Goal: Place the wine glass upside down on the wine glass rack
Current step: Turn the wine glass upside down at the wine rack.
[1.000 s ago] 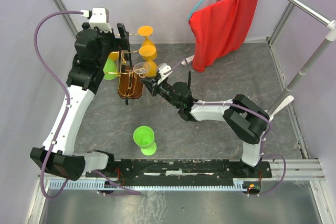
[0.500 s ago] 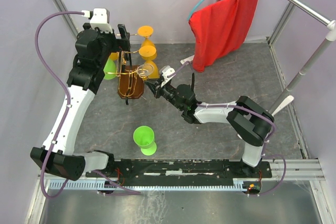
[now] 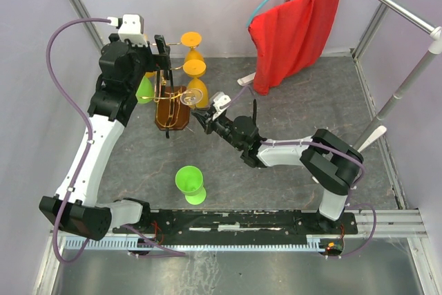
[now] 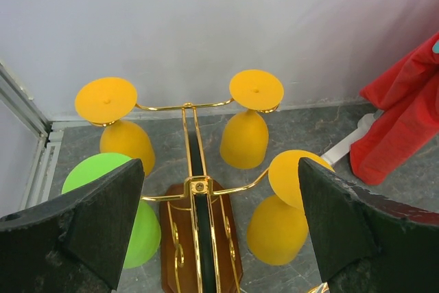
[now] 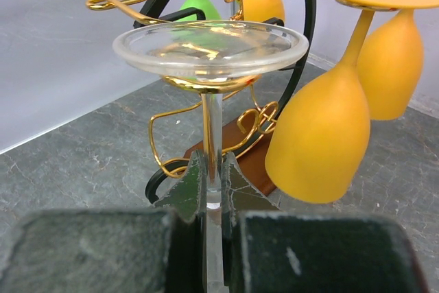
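The right gripper [image 5: 211,182], its arm stretched left to the rack [image 4: 194,186], clamps the inverted glass [image 5: 209,49] by the stem, while the left gripper [image 4: 219,238] hangs above, fingers wide apart.

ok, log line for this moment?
right gripper: shut on clear wine glass stem, foot at wine glass rack arm | left gripper: open above rack

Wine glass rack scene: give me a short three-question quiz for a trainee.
1. True or false: the right gripper is shut on the clear wine glass by its stem.
2. How many orange glasses hang upside down on the wine glass rack?
3. The left gripper is: A) open; B) shut on a green glass; C) shut on the rack's handle.
Key: 1 true; 2 three; 3 A.
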Robot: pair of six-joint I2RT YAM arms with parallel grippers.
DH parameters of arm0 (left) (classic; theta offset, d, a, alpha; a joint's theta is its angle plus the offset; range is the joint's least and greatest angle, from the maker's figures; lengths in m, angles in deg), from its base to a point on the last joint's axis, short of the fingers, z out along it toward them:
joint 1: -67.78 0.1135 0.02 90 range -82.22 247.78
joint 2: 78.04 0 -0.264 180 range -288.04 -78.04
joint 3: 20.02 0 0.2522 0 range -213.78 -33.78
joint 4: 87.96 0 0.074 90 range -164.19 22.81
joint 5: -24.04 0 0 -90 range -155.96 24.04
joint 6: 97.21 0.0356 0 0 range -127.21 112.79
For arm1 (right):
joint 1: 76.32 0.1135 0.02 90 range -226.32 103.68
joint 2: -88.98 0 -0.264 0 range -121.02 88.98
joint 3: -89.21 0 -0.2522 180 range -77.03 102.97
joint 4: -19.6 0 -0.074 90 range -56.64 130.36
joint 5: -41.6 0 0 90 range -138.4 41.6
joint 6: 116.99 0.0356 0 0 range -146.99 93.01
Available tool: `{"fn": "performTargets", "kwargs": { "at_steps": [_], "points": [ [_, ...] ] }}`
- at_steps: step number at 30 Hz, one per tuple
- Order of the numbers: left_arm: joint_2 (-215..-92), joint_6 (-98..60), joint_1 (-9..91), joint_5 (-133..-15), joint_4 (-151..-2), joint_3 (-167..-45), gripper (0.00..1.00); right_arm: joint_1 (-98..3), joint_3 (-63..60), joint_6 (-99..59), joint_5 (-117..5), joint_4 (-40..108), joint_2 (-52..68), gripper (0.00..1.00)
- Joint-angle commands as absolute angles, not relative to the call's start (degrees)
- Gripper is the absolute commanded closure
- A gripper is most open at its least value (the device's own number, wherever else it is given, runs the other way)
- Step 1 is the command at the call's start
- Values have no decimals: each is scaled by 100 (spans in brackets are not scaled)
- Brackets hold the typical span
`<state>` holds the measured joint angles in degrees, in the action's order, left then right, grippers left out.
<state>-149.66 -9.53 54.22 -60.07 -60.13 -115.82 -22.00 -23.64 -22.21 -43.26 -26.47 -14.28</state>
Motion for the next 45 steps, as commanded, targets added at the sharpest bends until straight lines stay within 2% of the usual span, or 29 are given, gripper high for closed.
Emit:
{"fn": "performTargets", "kwargs": {
  "at_steps": [1,10,19,22,35,39,45],
  "points": [
    [-14783,-1071,5459,-5971,-6248,-11543,1,-2150,-2538,-2331,-4192,-3045,-1111,99],
    [-14760,-1095,5458,-5951,-6262,-11500,1,-2039,-2350,-2491,-4423,-2929,-1238,99],
    [-14683,-1080,5455,-5903,-6201,-11430,1,-1974,-2129,-2471,-4584,-2678,-1377,66],
    [-14672,-1081,5459,-5893,-6212,-11416,1,-1964,-2245,-2502,-4517,-2676,-1306,58],
    [-14572,-1064,5461,-5912,-6014,-11481,1,-1968,-3051,-2749,-3961,-2290,-457,44],
    [-14449,-902,5463,-5862,-5860,-11483,1,-1964,-3184,-2818,-3494,-1426,84,38],
    [-14336,-746,5460,-5914,-5460,-11601,1,-1968,-2606,-2360,-3207,1695,1133,31]
  ]
}}
